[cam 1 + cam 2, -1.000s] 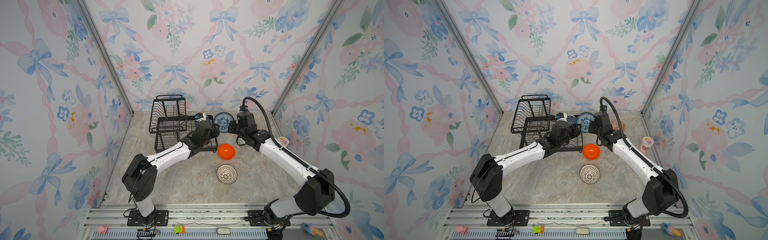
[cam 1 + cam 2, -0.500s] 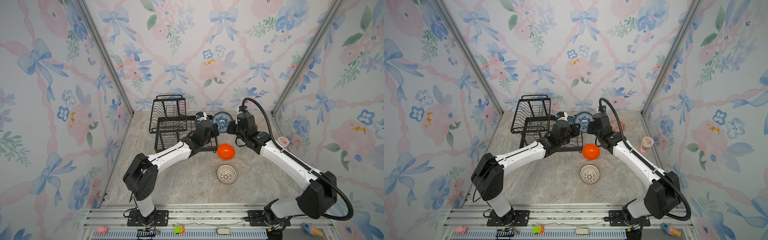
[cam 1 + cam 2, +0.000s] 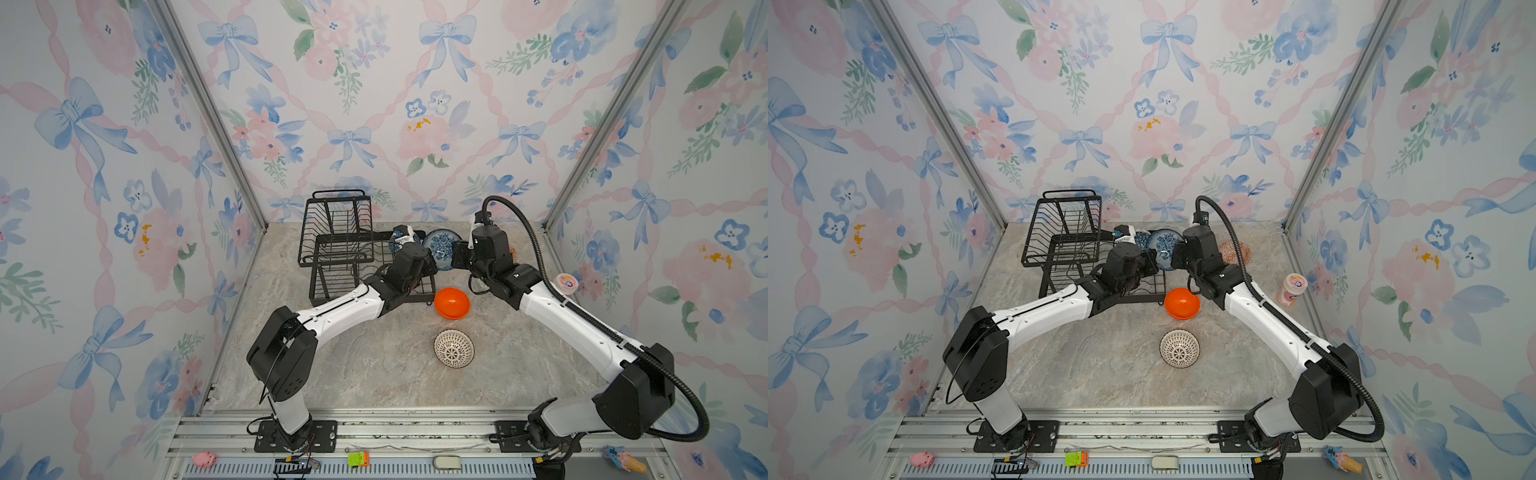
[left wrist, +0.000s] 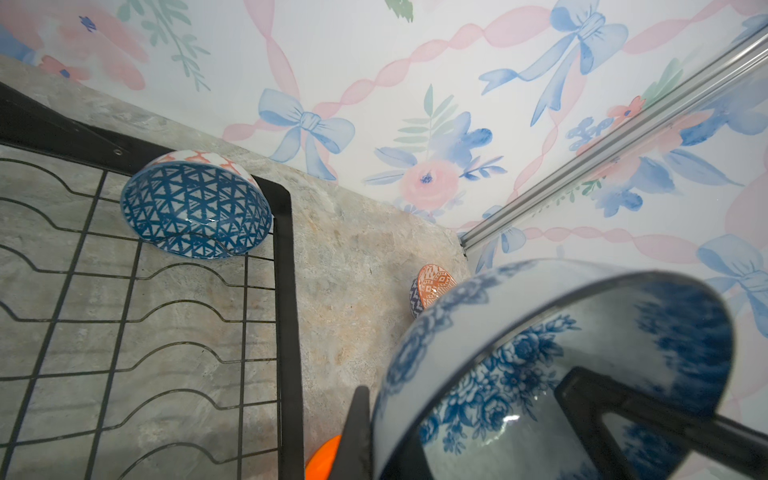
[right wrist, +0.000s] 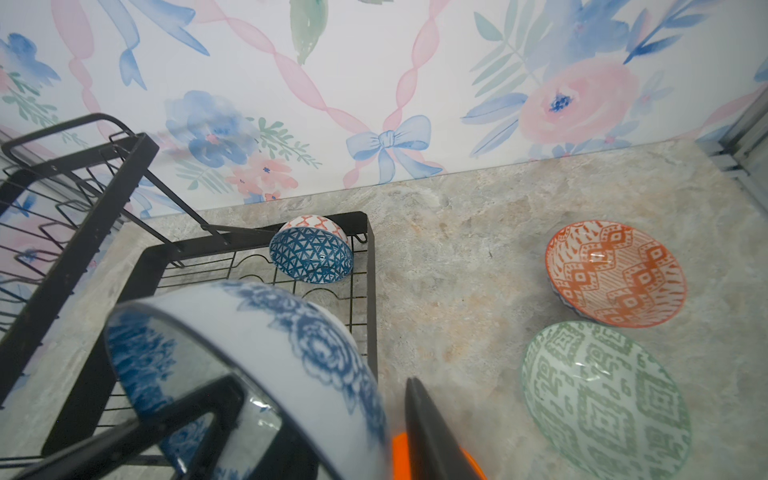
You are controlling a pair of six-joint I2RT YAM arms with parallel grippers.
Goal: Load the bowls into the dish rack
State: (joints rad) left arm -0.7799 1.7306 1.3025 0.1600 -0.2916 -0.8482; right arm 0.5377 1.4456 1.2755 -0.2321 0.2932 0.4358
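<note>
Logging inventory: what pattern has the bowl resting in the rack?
The bowl: blue triangle lattice, clearest in left wrist view.

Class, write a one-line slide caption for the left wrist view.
Left gripper clamps the floral bowl by its rim beside the dish rack, where a blue geometric bowl leans in the corner.

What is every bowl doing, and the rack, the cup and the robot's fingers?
Blue-and-white floral bowl: held up, tilted.
Left gripper: fingers shut on its rim.
Right gripper: fingers open around that rim.
Blue geometric bowl: in rack, leaning on edge.
Black wire dish rack: holds one bowl.
Plain orange bowl: on table.
White dark-lined bowl: on table.
Orange-white patterned bowl: upright on table.
Pale green patterned bowl: upright on table.
Tall pink cup: upright.
</note>
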